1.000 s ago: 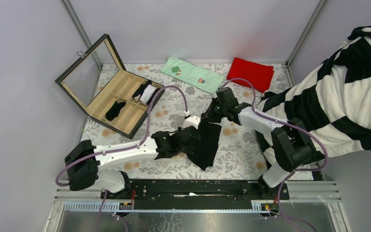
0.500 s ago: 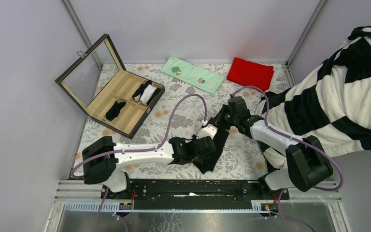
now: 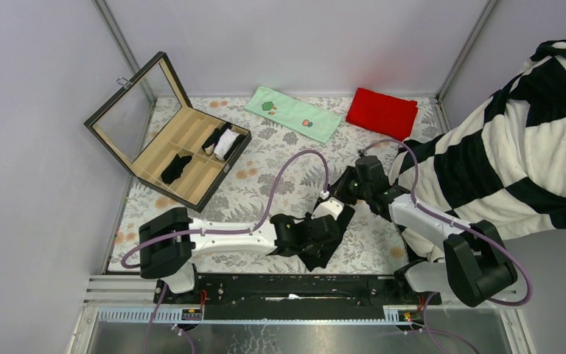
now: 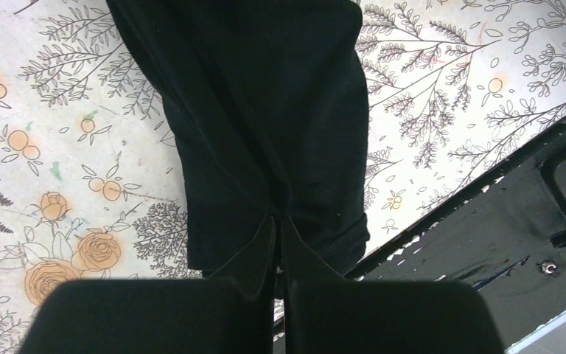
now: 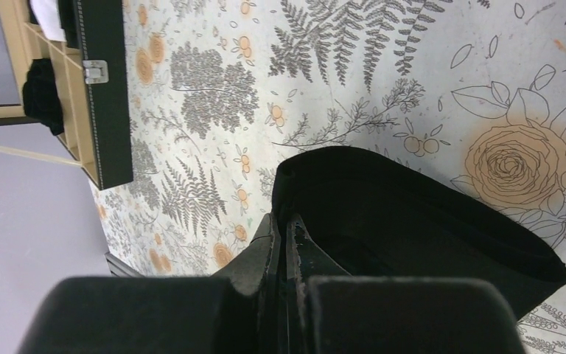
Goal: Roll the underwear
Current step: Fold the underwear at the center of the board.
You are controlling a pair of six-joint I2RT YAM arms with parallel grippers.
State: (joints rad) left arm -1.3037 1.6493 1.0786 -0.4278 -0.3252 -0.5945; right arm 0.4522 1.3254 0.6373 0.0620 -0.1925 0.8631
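Black underwear (image 3: 321, 254) is lying on the floral worktop (image 3: 228, 199) close to the front rail, between both arms, long axis running diagonally from far-right to near-left. Left end effector (image 4: 278, 221) is pinching the near end, fingers pressed together on cloth. Right end effector (image 5: 284, 221) is clamping the far edge tight, cloth standing up there in a loop. Open wooden box (image 3: 224, 172) at far left is holding a black roll (image 3: 175, 169) in one compartment, and another black piece (image 3: 214, 138) beside a white piece (image 3: 227, 144) in a further one. Green cloth (image 3: 292, 114) is showing small printed tree motifs.
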